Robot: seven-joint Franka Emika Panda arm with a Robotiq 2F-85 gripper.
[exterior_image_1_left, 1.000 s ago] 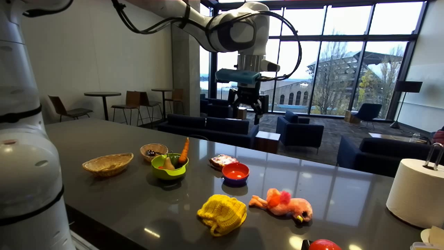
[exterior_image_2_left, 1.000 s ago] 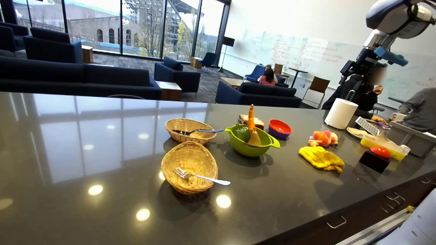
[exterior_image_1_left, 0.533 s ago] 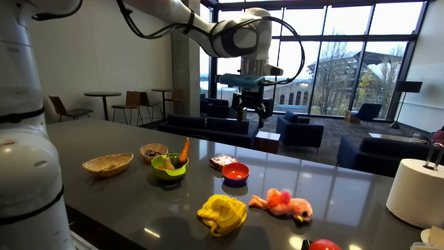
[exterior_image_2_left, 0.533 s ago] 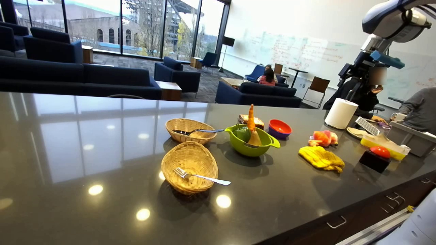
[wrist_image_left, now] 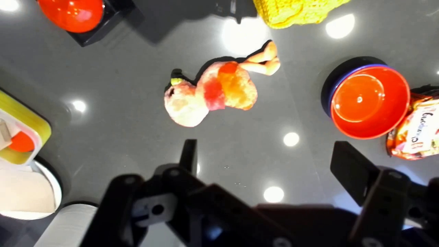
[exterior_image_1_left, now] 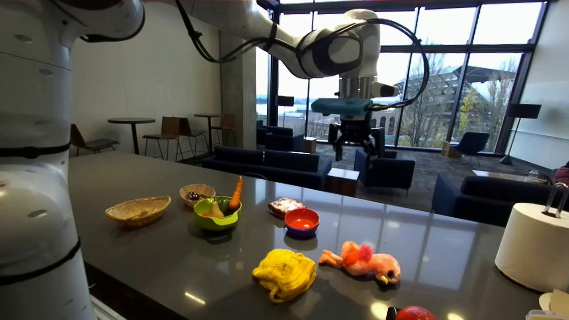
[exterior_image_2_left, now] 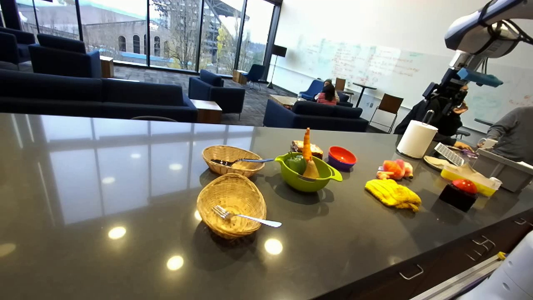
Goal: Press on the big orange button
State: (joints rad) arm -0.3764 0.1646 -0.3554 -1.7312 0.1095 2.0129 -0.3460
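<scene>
Two wicker baskets (exterior_image_2_left: 237,193) sit farthest left on the tabletop (exterior_image_2_left: 354,246) in both exterior views; a fork (exterior_image_2_left: 250,218) lying in the nearer one, handle toward three o'clock, shows in an exterior view alone. Next comes a green bowl (exterior_image_2_left: 300,183) with a carrot (exterior_image_2_left: 307,143) sticking up out of it, then a wrapped package (exterior_image_1_left: 286,206), whose lettering (wrist_image_left: 422,126) only the wrist view gives, just beside a red-lined bowl (exterior_image_2_left: 342,155). In an exterior view a yellow knitted cloth (exterior_image_2_left: 392,194) follows, with a pink plush toy (exterior_image_2_left: 393,169) near it at twelve o'clock and, beyond, a paper towel roll (exterior_image_2_left: 417,139) upright at one o'clock. The gripper (wrist_image_left: 267,157) hangs well above the tabletop, and the wrist view shows its jaws wide apart, grey surface between them. To its right, in an exterior view, the big orange button (exterior_image_2_left: 465,186) tops a black base (exterior_image_2_left: 457,198) at three o'clock from the cloth, both in full sight. In an exterior view the dome (exterior_image_1_left: 416,313) is cut by the lower edge, between four and five o'clock from the centre; in the wrist view, by the upper edge, at ten o'clock. The button points up, away from the tabletop; its outline is round, so a long axis cannot be told, while its base turns a corner between five and six o'clock in the wrist view.
</scene>
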